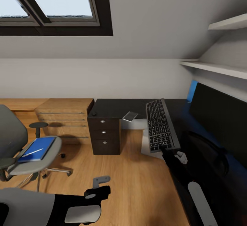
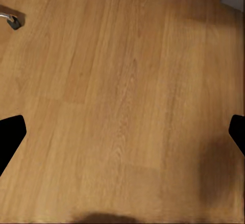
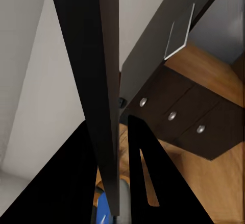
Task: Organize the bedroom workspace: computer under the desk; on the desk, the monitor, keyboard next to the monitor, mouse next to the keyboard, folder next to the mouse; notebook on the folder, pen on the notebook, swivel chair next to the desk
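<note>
Your right gripper (image 1: 168, 149) is closed on the near end of the keyboard (image 1: 159, 124), holding it in the air above the floor (image 1: 137, 181) beside the dark desk (image 1: 116, 107). Your left gripper (image 2: 122, 132) hangs over bare floor, fingers spread wide, holding nothing. The blue folder (image 1: 37, 148) lies on the swivel chair (image 1: 32, 157) seat.
</note>
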Controlling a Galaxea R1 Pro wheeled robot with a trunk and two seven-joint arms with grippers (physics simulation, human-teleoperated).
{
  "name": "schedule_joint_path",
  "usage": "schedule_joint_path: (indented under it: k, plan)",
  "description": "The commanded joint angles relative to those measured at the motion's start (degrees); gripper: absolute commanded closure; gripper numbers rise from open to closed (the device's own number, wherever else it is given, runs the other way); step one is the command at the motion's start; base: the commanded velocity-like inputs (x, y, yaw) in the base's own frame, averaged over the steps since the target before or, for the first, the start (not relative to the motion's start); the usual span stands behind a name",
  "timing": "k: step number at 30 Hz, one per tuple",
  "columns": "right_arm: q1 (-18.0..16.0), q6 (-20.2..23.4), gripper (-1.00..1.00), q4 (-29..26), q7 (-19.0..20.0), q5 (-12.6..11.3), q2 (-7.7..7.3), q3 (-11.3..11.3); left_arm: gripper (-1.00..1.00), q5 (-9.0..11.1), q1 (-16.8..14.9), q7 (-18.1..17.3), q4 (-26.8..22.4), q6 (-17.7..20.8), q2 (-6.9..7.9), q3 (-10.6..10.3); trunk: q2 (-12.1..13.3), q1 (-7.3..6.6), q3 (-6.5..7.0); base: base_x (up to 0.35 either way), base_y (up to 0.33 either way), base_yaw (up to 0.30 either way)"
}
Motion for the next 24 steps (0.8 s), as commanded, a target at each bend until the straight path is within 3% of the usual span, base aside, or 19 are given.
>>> schedule_joint_path:
  k: [1,9,24]
  plan:
    - [-0.05,0.47,1.0,-0.01,0.32,-0.54,0.06,-0.19,-1.0,0.28,-0.11,0.06,-0.09,-0.28,0.01,-0.14,0.36,-0.25,0.11,-0.279,-0.242,0.0]
    - [-0.05,0.4,1.0,-0.01,0.32,-0.5,0.12,-0.19,-1.0,0.36,-0.11,-0.09,0.01,-0.2,0.01,-0.13,3.57,-2.01,1.55,-0.221,-0.17,0.0]
    - [-0.05,0.44,1.0,0.24,0.32,-0.53,0.06,-0.19,-1.0,0.37,-0.11,-0.11,0.08,-0.19,0.07,-0.12,9.58,-5.3,4.24,-0.013,-0.008,0.0]
